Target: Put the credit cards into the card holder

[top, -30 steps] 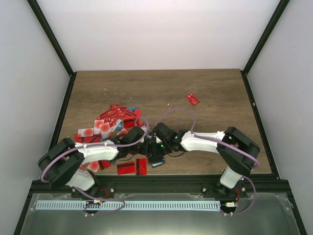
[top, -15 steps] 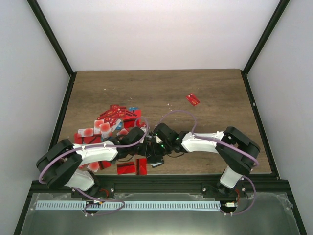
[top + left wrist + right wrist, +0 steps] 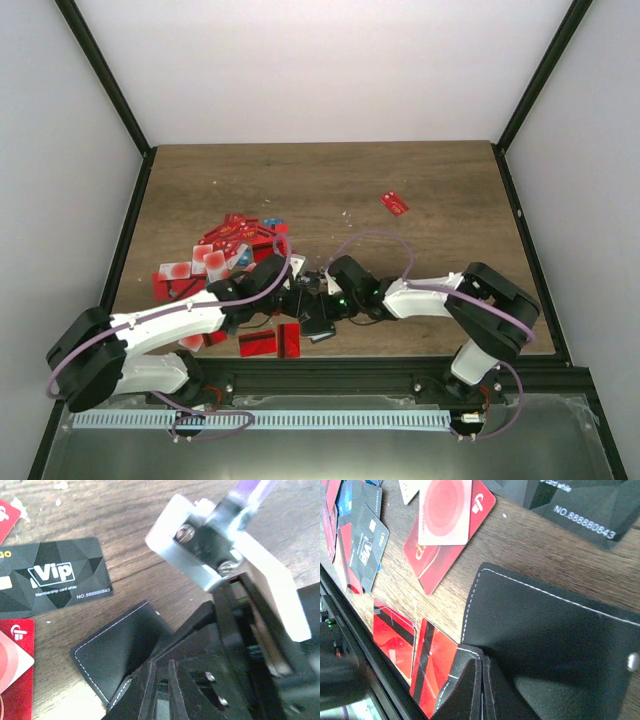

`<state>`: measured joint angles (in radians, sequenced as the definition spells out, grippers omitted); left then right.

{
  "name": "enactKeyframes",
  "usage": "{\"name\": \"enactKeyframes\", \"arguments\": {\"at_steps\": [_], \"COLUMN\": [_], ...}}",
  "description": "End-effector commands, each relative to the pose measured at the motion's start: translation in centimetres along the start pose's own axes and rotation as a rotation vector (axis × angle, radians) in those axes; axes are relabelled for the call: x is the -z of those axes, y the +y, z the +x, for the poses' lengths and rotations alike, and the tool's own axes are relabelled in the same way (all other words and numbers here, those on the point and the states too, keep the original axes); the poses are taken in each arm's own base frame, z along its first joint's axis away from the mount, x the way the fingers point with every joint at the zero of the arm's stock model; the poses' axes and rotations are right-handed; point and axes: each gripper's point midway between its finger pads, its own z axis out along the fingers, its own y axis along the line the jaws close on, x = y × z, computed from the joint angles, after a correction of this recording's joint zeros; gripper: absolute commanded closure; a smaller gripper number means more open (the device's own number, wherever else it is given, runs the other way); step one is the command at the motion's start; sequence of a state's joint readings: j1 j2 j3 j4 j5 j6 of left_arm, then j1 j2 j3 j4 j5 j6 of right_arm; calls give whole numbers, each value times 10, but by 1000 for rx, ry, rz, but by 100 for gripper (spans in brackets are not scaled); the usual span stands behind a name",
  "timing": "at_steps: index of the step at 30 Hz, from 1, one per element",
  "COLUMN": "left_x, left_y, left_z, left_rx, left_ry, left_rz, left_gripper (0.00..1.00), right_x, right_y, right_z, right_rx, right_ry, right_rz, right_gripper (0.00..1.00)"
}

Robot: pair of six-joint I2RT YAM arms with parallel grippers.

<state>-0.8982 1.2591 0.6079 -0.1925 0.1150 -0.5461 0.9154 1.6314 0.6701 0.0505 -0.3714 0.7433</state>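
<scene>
Right jaws clamping card holder [image 3: 545, 645], matte, white-stitched

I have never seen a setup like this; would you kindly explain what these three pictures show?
Two robot arms sit at a wooden table. One picture looks down from above; the others come from a camera on each wrist. Red credit cards lie heaped at the left, a lone card farther right, and a black Vip card beside the black card holder. The left pincer is closed but raised above the holder, and the right pincer is closed at the holder's edge; whether the right one truly grips it is unclear.
</scene>
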Motion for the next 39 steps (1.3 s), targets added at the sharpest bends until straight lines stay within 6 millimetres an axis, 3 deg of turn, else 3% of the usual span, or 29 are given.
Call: {"name": "enactKeyframes", "arguments": {"at_steps": [1, 6, 13, 16, 19, 24, 28, 30, 33, 37, 39], "left_x": [16, 24, 18, 18, 21, 33, 48, 60, 80, 116, 140], "left_y": [-12, -11, -10, -8, -2, 4, 9, 12, 27, 58, 72], "left_z": [-5, -7, -5, -7, -13, -25, -40, -55, -76, -104, -119], "left_rx": [1, 20, 24, 25, 24, 19, 17, 18, 29, 45, 39], "left_ry": [-12, -31, -10, -15, -33, -68, -120, -167, -257, -420, -522], "left_rz": [29, 21, -8, -23, -70, -132, -187, -227, -331, -521, -618], "left_gripper": [90, 91, 92, 92, 89, 75, 55, 47, 41, 38, 32], "right_x": [8, 9, 8, 9, 17, 50, 84, 102, 126, 163, 191], "right_y": [-117, -117, -114, -94, -60, -8, 21, 24, 18, -8, -26], "right_z": [86, 88, 89, 73, 45, 0, -30, -46, -70, -109, -132], "right_rx": [-162, -168, -171, -134, -75, 16, 63, 76, 74, 56, 38], "right_ry": [203, 195, 193, 165, 115, 3, -102, -164, -262, -444, -547], "right_rz": [386, 371, 333, 272, 190, 112, 91, 118, 182, 327, 415], "right_gripper": [99, 99, 99, 96, 81, 54, 13, 1, 0, 0, 0]}}
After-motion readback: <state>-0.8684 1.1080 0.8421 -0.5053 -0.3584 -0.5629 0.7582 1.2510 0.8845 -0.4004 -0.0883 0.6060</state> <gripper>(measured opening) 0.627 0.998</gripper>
